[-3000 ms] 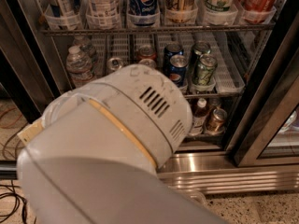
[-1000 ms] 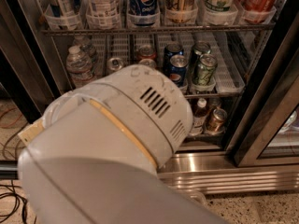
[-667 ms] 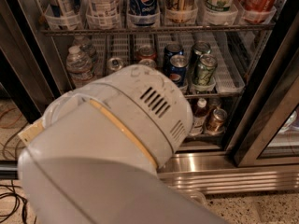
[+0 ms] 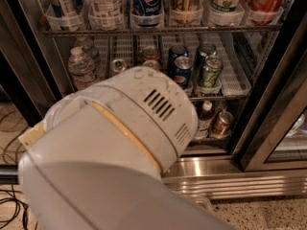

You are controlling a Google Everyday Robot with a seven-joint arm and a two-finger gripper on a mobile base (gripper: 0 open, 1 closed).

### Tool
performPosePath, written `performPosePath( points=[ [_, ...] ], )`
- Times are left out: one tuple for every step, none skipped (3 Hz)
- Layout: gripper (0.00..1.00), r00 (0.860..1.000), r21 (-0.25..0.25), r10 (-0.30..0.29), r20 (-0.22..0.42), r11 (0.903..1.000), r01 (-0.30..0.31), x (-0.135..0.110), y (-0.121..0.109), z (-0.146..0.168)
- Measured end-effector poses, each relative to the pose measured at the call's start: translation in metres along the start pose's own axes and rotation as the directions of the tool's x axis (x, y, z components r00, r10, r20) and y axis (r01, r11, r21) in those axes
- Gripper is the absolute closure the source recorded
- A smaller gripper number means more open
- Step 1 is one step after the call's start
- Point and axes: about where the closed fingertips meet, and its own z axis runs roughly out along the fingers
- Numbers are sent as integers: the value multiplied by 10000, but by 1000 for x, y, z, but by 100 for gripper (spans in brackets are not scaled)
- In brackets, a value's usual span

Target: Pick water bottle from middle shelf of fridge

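The fridge (image 4: 268, 143) stands open before me, with a black-framed door at the right. On the middle shelf (image 4: 235, 83), a wire rack with lanes, the clear ribbed water bottle (image 4: 81, 68) with a white cap stands at the front left; a second one stands behind it. Cans sit in the lanes to its right: a silver-topped one (image 4: 117, 65), a red one (image 4: 150, 54), blue Pepsi cans (image 4: 182, 71) and green cans (image 4: 209, 71). My white arm housing (image 4: 129, 147) fills the lower left and hides most of the gripper, whose cream-coloured edge shows at the far left.
The top rack holds drinks in round clear cups, among them a Pepsi can (image 4: 146, 1). On the bottom shelf stand a brownish white-capped bottle (image 4: 205, 116) and a bronze can (image 4: 221, 123). A steel base sill (image 4: 240, 176) runs below. Cables (image 4: 9, 205) lie on the floor at left.
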Motion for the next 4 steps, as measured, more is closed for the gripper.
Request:
performPosePath(
  points=[
    [0,9988,108,478,82,9988,-479,11,-8,12],
    [0,9880,112,1466,476,9890,-1473,39,-37,38],
    [0,9668,205,2183,1329,9746,-2229,41,-66,39],
    [0,9371,494,2573,2357,9599,-2760,19,-87,19]
  ],
)
